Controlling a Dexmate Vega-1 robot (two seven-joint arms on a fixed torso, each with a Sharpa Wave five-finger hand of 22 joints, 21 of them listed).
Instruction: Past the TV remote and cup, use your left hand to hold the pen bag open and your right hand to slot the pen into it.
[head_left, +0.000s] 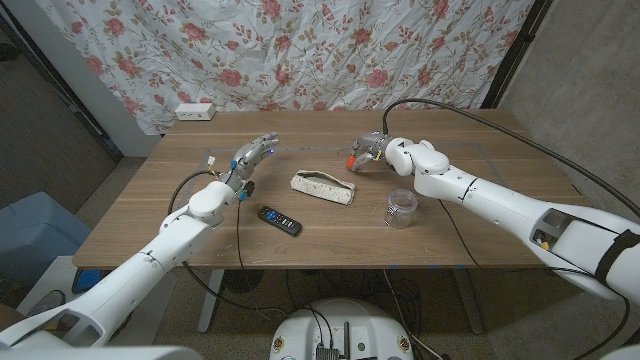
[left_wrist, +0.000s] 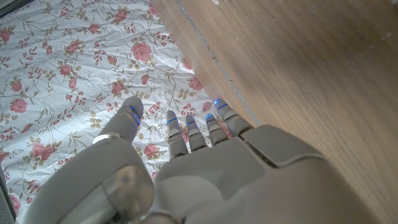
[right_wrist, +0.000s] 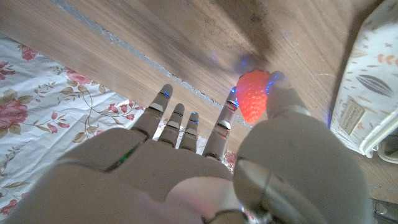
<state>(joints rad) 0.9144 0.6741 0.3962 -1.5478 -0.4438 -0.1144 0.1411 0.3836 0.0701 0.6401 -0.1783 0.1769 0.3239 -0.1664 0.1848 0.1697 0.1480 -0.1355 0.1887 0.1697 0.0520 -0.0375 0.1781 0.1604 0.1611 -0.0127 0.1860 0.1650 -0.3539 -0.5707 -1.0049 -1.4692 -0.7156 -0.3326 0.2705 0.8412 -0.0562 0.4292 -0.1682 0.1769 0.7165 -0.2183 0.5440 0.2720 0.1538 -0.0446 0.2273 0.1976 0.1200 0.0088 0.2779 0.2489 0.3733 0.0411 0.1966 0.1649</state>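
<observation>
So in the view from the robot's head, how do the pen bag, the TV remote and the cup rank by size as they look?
1. Pen bag, clearly largest.
2. TV remote, longer than the cup.
3. Cup, though bulkier than the remote, so that call is close.

A makeshift test room rather than a lived-in home: a rose-print sheet (head_left: 300, 50) hangs as a backdrop behind a plain wooden desk (head_left: 480, 215), a power strip (head_left: 195, 111) sits at its far edge, and cables (head_left: 520, 135) trail over the desk and floor between bare grey walls (head_left: 590, 70).
</observation>
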